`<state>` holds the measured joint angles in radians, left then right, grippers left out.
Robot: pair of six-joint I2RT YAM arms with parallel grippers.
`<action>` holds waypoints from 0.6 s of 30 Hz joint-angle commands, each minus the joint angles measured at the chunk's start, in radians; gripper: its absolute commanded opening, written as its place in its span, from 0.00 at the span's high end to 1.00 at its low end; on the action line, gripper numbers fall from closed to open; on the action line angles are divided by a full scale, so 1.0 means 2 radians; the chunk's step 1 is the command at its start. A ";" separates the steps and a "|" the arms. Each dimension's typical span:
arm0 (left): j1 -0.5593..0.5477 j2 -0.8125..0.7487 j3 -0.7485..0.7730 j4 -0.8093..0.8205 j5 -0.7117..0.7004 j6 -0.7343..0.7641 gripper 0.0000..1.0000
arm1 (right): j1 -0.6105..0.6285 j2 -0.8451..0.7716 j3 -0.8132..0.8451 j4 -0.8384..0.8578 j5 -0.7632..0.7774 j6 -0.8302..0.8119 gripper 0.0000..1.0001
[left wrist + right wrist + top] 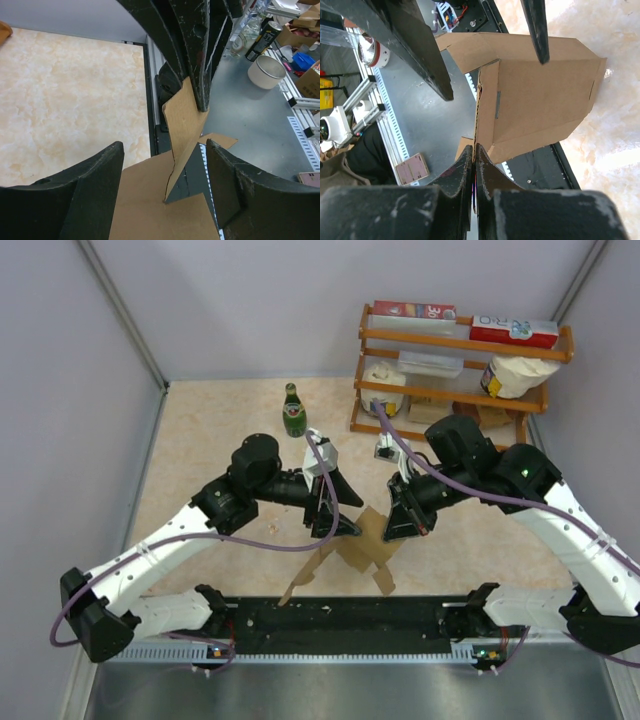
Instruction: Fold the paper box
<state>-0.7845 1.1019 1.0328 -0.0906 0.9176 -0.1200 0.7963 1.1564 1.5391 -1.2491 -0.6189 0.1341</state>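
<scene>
Paper box (pixel 365 545) is a brown cardboard sheet, partly folded with flaps sticking up. It is held in the air above the near-middle part of the desk (pixel 210 450), and some flaps overhang the black base strip (pixel 350 615). Right gripper (pixel 474 150) is pressed together, pinching the edge of a raised flap. Left gripper (pixel 164 150) is spread, one finger either side of that upright flap, not touching it as far as I can tell. Step in hand, my read: crease this flap against its panel. To do it well, the right pinch should stay firm close to the score line so the sheet doesn't slide off the desk edge. The left should close low on the flap near the fold, then press along the crease, not across it (corrugated board buckles off-line easily). Green bottle (pixel 293 412) and wooden rack (pixel 450 395) are by the far edge, well apart from the work.
</scene>
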 commanded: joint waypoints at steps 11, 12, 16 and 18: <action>-0.033 0.040 0.033 0.017 0.006 0.006 0.62 | 0.001 -0.013 0.013 0.023 0.009 -0.009 0.99; -0.033 0.041 0.033 0.017 0.007 0.006 0.64 | 0.001 -0.013 0.013 0.023 0.010 -0.009 0.98; -0.033 0.043 0.030 0.025 0.021 -0.001 0.76 | 0.001 -0.016 0.014 0.026 0.017 -0.010 0.95; -0.034 0.044 0.025 0.035 0.029 -0.010 0.83 | 0.001 -0.018 0.014 0.026 0.027 -0.011 0.92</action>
<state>-0.8471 1.1835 1.0607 -0.0887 0.9360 -0.1188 0.7963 1.1549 1.5391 -1.2495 -0.5804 0.1276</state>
